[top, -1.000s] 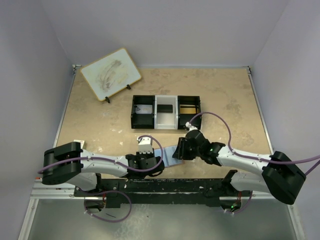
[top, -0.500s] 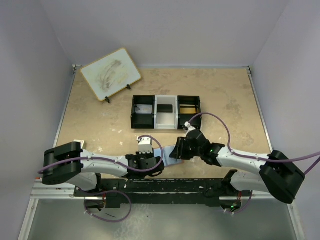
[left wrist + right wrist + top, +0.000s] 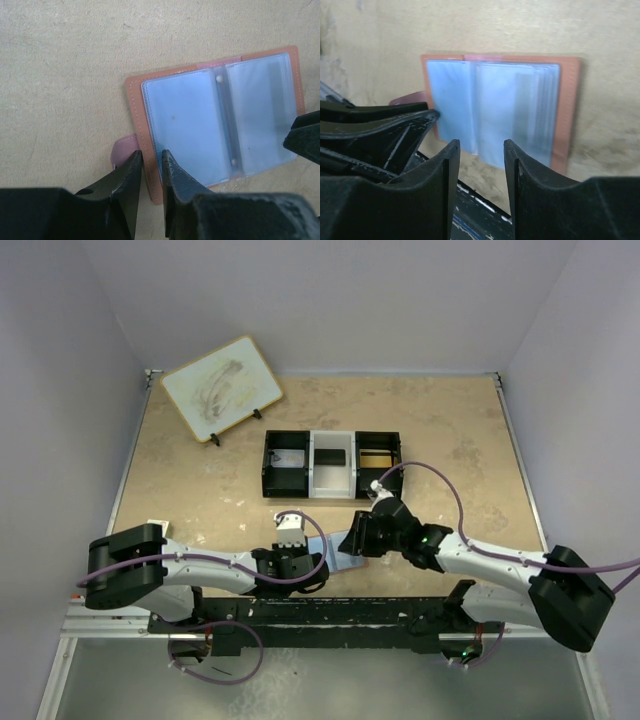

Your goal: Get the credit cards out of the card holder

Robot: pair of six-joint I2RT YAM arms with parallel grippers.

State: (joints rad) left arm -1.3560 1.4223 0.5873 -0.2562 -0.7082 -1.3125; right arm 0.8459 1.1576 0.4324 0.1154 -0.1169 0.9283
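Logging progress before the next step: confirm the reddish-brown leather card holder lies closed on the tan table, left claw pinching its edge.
Wrong on one point: the reddish-brown leather card holder lies open, not closed, on the tan table, its pale blue plastic sleeves exposed; the left wrist view shows it. The left claw does pinch its edge.

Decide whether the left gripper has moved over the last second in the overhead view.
No. The left gripper stays put below the left end of the three-compartment tray, clamped on the edge of the card holder.
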